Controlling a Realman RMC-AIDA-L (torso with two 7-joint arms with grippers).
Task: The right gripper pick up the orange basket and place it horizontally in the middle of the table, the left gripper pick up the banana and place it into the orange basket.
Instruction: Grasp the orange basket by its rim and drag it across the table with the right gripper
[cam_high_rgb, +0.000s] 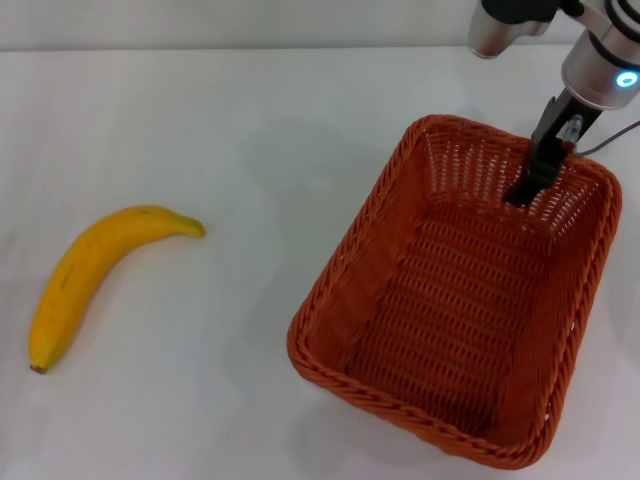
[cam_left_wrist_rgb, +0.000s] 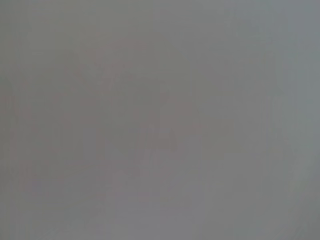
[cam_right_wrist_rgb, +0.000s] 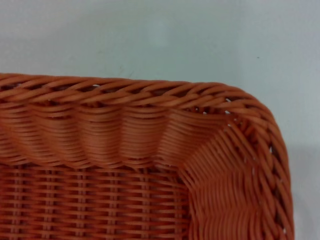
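The orange basket stands on the white table at the right, turned at an angle, with nothing in it. My right gripper reaches down from the upper right to the basket's far rim, and its black tip hangs just inside the far wall. The right wrist view looks closely at a corner of the basket and its braided rim. The yellow banana lies on the table at the left, well apart from the basket. My left gripper is out of view, and its wrist view shows only plain grey.
The table's far edge runs along the top of the head view. Bare white tabletop lies between the banana and the basket. The right arm's silver body with a blue ring light stands over the back right corner.
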